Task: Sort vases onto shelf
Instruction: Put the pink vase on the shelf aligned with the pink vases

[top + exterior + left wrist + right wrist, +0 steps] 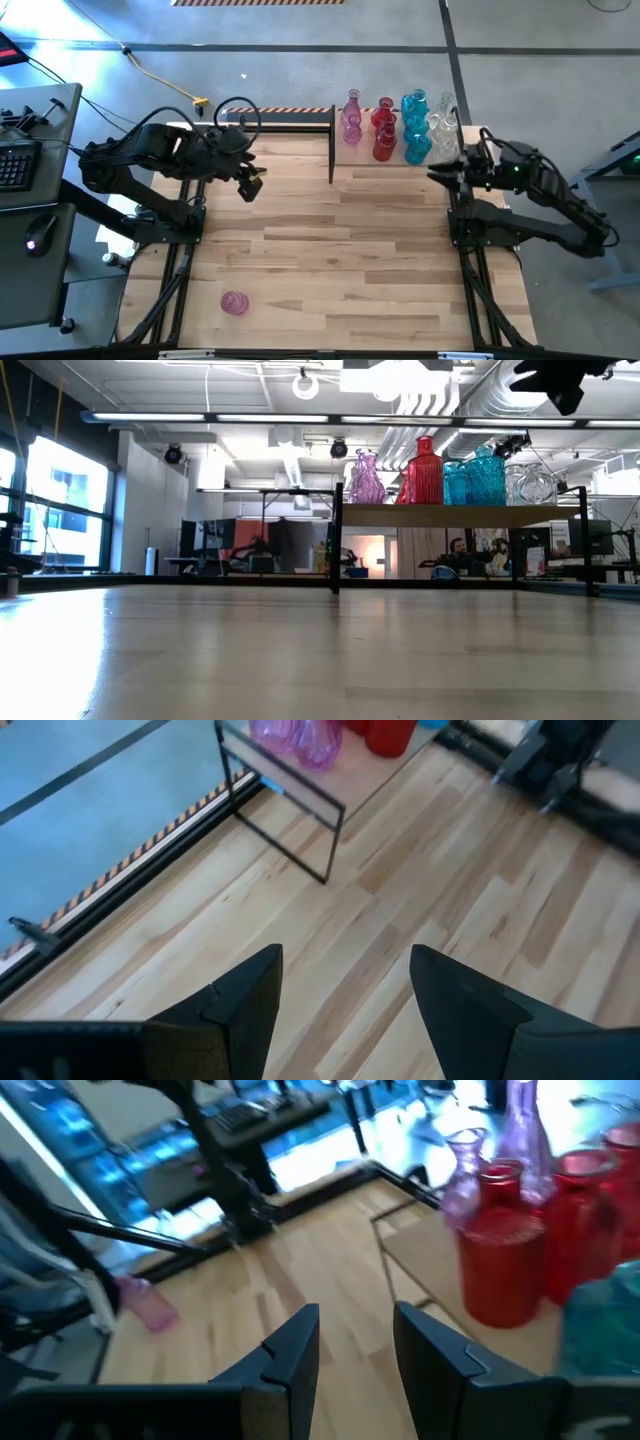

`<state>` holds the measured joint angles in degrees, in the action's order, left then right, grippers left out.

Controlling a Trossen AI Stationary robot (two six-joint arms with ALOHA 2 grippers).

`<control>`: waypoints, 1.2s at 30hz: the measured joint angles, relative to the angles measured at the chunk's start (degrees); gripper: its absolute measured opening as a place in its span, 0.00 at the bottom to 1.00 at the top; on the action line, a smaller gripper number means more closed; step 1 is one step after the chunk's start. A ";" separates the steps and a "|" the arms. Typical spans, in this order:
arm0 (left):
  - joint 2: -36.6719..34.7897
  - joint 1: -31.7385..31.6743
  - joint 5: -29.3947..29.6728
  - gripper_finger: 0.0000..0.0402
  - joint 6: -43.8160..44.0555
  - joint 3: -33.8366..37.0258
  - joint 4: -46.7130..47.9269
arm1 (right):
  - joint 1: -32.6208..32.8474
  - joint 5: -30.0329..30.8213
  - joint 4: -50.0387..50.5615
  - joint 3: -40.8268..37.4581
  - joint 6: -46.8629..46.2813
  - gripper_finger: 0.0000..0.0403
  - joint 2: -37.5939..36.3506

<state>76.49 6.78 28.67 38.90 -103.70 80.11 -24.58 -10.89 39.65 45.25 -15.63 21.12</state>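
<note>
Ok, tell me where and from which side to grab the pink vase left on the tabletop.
The pink vase lies alone on the tabletop, on the left arm's side, nothing near it. Probably best to come straight down with the left gripper, open now, and close across the round body. Which way its neck points is too small to tell.

1. No text, label, brand, number or sign can be read in any view.
2. The vases (385, 130) on the shelf (345, 153) carry no visible lettering.
3. The yellow-and-black striped strip (260, 3) on the floor, beyond the left gripper (250, 181), bears no words.
</note>
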 joint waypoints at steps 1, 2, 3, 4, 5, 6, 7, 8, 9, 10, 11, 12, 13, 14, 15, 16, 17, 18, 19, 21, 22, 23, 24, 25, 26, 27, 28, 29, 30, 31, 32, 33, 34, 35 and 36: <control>0.00 -0.01 0.00 0.53 0.21 0.00 -0.95 | 0.00 -0.79 -1.20 -1.21 -0.34 0.27 -1.30; 0.00 -0.01 0.02 0.53 0.32 0.00 -1.91 | 0.00 -1.82 -2.26 -2.33 -0.56 0.27 -2.57; 0.00 0.01 0.00 0.53 0.32 0.02 -2.60 | 0.00 -2.65 -3.05 -3.37 -0.63 0.27 -3.80; 0.02 0.01 0.00 0.53 0.30 0.00 -3.21 | 0.00 -3.20 -3.53 -4.39 -0.56 0.27 -5.00; 0.01 -0.01 0.00 0.53 0.31 0.02 -3.98 | 0.00 -3.68 -3.99 -5.35 -0.56 0.27 -6.13; 0.00 0.00 0.00 0.53 0.38 0.00 -4.47 | 0.00 -4.12 -4.32 -6.30 -0.50 0.27 -7.28; 0.01 0.01 0.00 0.53 0.45 0.00 -4.54 | 0.00 -4.20 -4.36 -7.20 -0.46 0.27 -8.44; 0.01 0.01 0.00 0.53 0.43 0.00 -4.61 | 0.00 -4.22 -4.36 -8.12 -0.45 0.27 -9.56; 0.00 0.00 0.00 0.53 0.40 0.00 -4.70 | 0.00 -4.25 -4.40 -9.01 -0.46 0.27 -10.65; 0.02 0.01 0.00 0.53 0.43 0.02 -4.70 | 0.00 -4.25 -4.55 -9.96 -0.63 0.27 -11.79; 0.00 -0.01 0.00 0.53 0.45 0.00 -4.72 | 0.00 -4.25 -5.08 -11.00 -0.81 0.27 -12.92; 0.01 0.01 0.00 0.53 0.42 0.00 -4.83 | 0.00 -4.33 -5.89 -12.10 -0.86 0.27 -14.09; 0.02 0.00 0.00 0.53 0.10 0.00 -5.04 | 0.00 -4.36 -6.82 -13.24 -0.87 0.27 -15.25; 0.00 -0.01 -0.02 0.53 -0.24 0.00 -5.23 | 0.00 -4.42 -7.96 -14.52 -0.93 0.27 -16.39; 0.00 0.01 0.02 0.53 -0.53 0.00 -5.24 | 0.00 -4.68 -9.26 -15.86 -1.17 0.27 -17.58; 0.00 -0.01 0.14 0.53 -0.57 0.00 -5.33 | 0.00 -4.94 -10.51 -17.15 -1.69 0.27 -18.74; 0.00 -0.01 0.36 0.53 -0.57 0.00 -5.60 | 0.00 -5.45 -11.67 -18.49 -2.39 0.27 -19.80; 0.01 -0.01 0.58 0.53 -0.59 0.01 -6.04 | 0.00 -5.78 -12.61 -19.77 -3.10 0.27 -20.83; 0.01 -0.01 0.69 0.53 -0.58 0.00 -6.63 | 0.00 -6.07 -13.58 -20.85 -3.79 0.27 -21.01; 0.02 -0.01 0.81 0.53 -0.58 0.00 -7.17 | 0.00 -6.46 -14.13 -22.41 -5.04 0.27 -20.81; 0.00 -0.01 0.81 0.53 -0.58 0.00 -7.17 | 0.00 -6.64 -14.49 -22.92 -5.05 0.27 -20.50; 0.00 -0.01 0.83 0.53 -0.58 0.00 -7.22 | 0.00 -6.75 -15.24 -23.41 -5.13 0.27 -20.38; 0.00 -0.01 0.83 0.53 -0.54 0.00 -7.30 | 0.00 -6.80 -15.48 -23.84 -5.45 0.27 -20.40; 0.02 -0.01 0.85 0.53 -0.32 0.01 -7.58 | 0.00 -6.85 -15.57 -23.91 -5.67 0.27 -20.41; 0.02 -0.01 0.84 0.53 -0.13 0.01 -8.19 | 0.00 -6.96 -16.32 -23.91 -5.98 0.27 -20.47; 0.09 -0.12 0.93 0.53 -0.18 0.00 -8.66 | 0.00 -7.09 -16.79 -23.89 -6.00 0.27 -20.56; 0.29 -0.32 1.14 0.53 -0.44 0.00 -9.01 | 0.00 -7.21 -17.08 -23.89 -6.43 0.27 -20.58; 0.45 -0.45 1.29 0.53 -0.72 0.00 -9.74 | 0.00 -7.28 -17.09 -23.89 -6.71 0.27 -20.54; 0.61 -0.45 1.29 0.53 -1.04 0.02 -10.47 | 0.00 -7.31 -17.00 -23.89 -7.11 0.27 -20.53; 0.63 -0.47 1.33 0.53 -1.04 0.02 -10.86 | 0.00 -7.32 -17.01 -23.89 -7.64 0.27 -20.54; 0.73 -0.47 1.50 0.53 -1.04 0.02 -11.31 | 0.00 -7.33 -16.95 -23.89 -8.01 0.27 -20.54; 0.88 -0.47 1.91 0.53 -1.04 -0.04 -11.72 | 0.00 -7.33 -16.89 -23.90 -8.21 0.27 -20.54; 1.03 -0.47 2.26 0.53 -1.05 -0.02 -11.81 | 0.00 -7.33 -17.31 -24.17 -8.40 0.27 -20.54; 1.20 -0.47 2.60 0.53 -1.05 -0.01 -11.68 | 0.00 -7.35 -17.75 -24.61 -8.39 0.27 -20.54; 1.44 -0.47 3.07 0.53 -1.08 0.00 -11.58 | 0.00 -7.28 -17.93 -25.23 -8.67 0.27 -20.54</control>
<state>77.92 6.31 31.73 37.82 -103.70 68.53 -24.58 -18.17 21.72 20.02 -24.30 0.58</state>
